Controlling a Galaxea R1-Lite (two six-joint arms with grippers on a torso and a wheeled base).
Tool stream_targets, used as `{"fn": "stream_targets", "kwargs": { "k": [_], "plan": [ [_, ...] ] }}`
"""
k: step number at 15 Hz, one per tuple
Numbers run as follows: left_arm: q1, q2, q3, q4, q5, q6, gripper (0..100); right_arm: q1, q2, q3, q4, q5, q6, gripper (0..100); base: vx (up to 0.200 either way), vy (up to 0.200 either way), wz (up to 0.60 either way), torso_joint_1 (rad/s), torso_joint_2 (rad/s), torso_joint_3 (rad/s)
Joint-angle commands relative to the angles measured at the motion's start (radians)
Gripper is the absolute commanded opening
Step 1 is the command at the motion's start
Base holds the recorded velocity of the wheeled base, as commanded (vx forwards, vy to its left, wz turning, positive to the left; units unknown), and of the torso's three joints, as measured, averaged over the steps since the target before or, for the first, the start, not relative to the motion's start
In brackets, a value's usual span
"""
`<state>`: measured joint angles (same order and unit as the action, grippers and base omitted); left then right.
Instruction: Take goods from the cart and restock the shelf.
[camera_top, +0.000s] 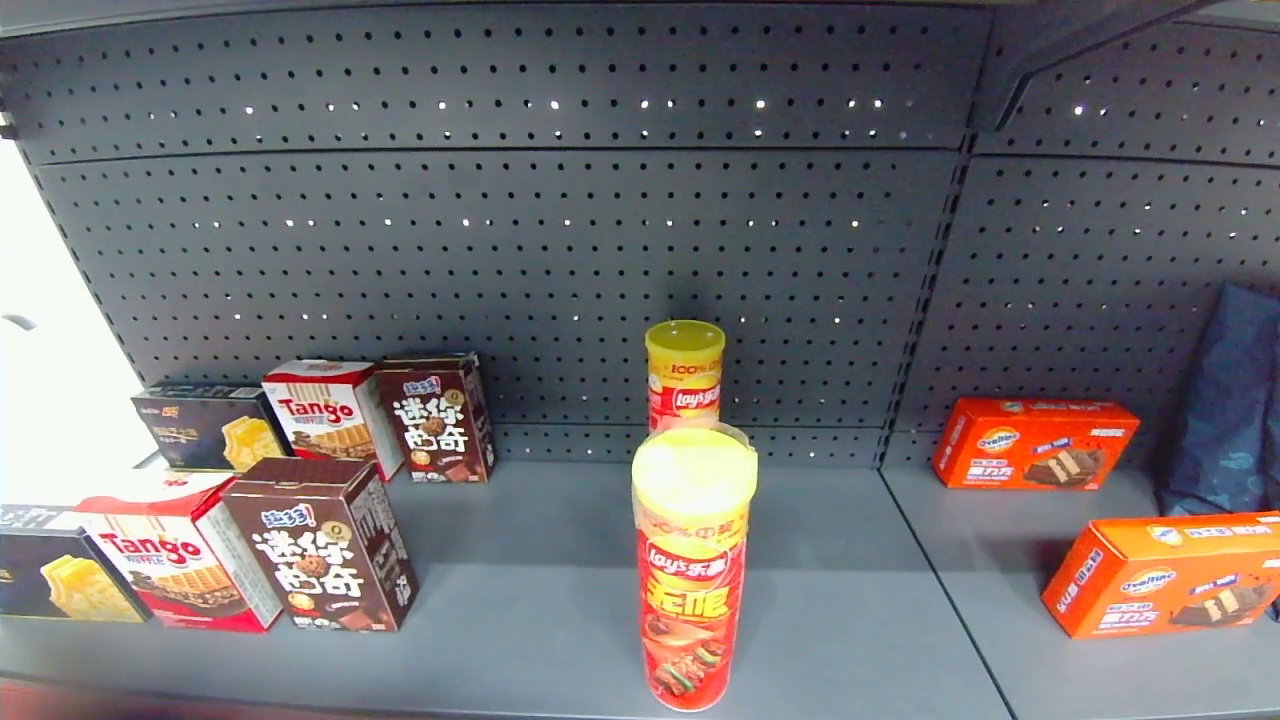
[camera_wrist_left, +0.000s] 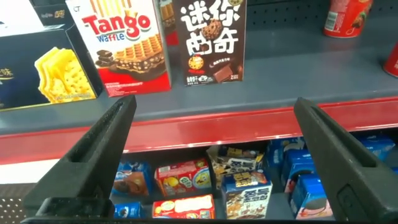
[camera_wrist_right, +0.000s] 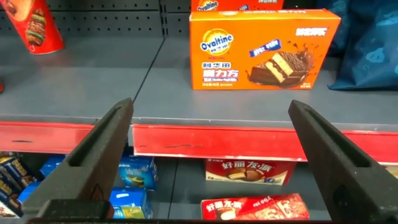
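On the grey shelf two red crisp tubes with yellow lids stand one behind the other, the front tube near the edge and the rear tube by the back wall. My left gripper is open in front of the shelf's red edge strip, below the red waffle box and the brown cookie box. My right gripper is open too, in front of the edge strip beneath an orange wafer box. Nothing is between either pair of fingers.
At the left of the shelf are two rows of boxes: black, red waffle, brown cookie. Two orange boxes and a dark blue bag sit at the right. A lower shelf holds small snack packs and boxes.
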<state>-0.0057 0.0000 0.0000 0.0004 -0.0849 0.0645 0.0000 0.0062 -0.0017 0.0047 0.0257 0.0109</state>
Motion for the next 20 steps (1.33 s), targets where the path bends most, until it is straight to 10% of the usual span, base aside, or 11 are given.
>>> {"fn": "stream_targets", "kwargs": {
  "k": [1,20],
  "plan": [
    [0.000,0.000,0.000,0.001,0.001,0.000,100,0.000,0.001,0.000,0.000,0.000,0.000,100,0.000,0.200,0.00,-0.002,0.01,0.002],
    [0.000,0.000,0.000,0.000,0.002,-0.003,100,0.000,0.001,0.000,0.000,0.000,0.000,100,0.000,0.032,0.00,0.000,0.00,0.000]
  ]
}}
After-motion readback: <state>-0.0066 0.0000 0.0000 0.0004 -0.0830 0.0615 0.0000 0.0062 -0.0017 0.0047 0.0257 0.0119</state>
